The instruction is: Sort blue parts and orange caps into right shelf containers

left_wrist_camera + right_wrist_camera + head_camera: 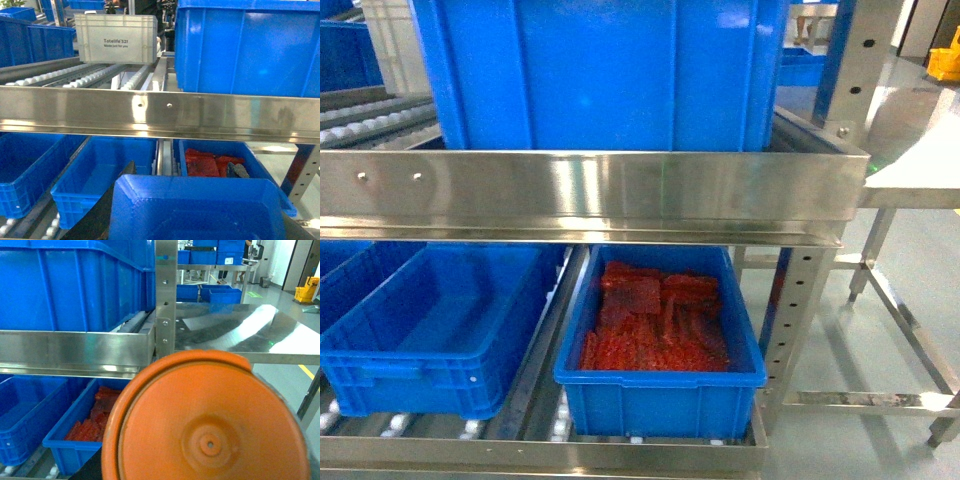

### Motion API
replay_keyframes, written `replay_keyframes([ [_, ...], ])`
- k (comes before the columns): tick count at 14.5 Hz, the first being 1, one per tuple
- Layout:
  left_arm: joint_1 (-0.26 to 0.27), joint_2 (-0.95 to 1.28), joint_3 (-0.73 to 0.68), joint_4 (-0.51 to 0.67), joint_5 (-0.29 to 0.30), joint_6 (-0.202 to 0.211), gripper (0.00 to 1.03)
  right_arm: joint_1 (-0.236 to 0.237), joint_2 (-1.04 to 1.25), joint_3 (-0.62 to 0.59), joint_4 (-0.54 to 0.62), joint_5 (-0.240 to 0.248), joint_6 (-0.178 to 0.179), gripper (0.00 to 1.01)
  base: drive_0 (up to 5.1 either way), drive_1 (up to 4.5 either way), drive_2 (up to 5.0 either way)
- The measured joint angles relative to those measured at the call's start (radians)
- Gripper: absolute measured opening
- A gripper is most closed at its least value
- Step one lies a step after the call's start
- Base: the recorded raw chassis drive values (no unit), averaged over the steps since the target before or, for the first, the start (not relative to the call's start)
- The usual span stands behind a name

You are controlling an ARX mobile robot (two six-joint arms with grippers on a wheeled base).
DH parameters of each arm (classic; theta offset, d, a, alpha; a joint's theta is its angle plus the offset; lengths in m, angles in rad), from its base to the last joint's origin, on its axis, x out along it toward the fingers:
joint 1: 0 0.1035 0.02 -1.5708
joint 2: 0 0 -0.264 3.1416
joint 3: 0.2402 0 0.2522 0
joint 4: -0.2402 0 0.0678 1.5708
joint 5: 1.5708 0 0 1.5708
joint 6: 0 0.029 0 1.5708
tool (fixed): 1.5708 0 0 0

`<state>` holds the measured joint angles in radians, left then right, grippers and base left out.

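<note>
Shelving fills all three views, and neither arm shows in the head view. On the lower shelf, left side, sits a bare blue crate (430,330) resting on roller tracks, tilted slightly toward the robot, probably so bins feed forward by gravity. Just beside it to the right is the crate of red pieces (660,330), holding a heap of flat red-orange items. A steel front rail (580,190) crosses above both, and a large blue crate (605,70) stands on the upper shelf, its top cut off by the frame. Further right a steel worktop (920,170) stands apart from the rack.

The left wrist view is half filled by a blue part (197,207), a tray-like moulding held close under the camera, so I judge the left tool is gripping it; the fingertips show above its top edge. A grey lidded box (116,37) sits far back on the upper rollers.

The right wrist view is dominated by an orange cap (207,425), round, face to the lens, presumably carried up for dropping into a crate. The right tool seems closed on it, though its jaws are covered by the cap. Which crate is meant for which item cannot be told.
</note>
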<state>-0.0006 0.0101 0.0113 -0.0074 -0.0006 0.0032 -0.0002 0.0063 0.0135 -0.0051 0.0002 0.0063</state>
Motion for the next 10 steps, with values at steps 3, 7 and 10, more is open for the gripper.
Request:
replay_keyframes([
  [3, 0.0, 0.0, 0.0, 0.0, 0.0, 0.0, 0.42, 0.0, 0.0, 0.0, -0.001, 0.0, 0.0, 0.46, -5.1, 2.36, 2.4],
  [7, 0.0, 0.0, 0.0, 0.001, 0.0, 0.0, 0.42, 0.0, 0.0, 0.0, -0.002, 0.0, 0.0, 0.46, -5.1, 2.34, 2.3],
  [10, 0.0, 0.0, 0.0, 0.0, 0.0, 0.0, 0.42, 0.0, 0.0, 0.0, -0.002, 0.0, 0.0, 0.46, -5.1, 2.36, 2.4],
])
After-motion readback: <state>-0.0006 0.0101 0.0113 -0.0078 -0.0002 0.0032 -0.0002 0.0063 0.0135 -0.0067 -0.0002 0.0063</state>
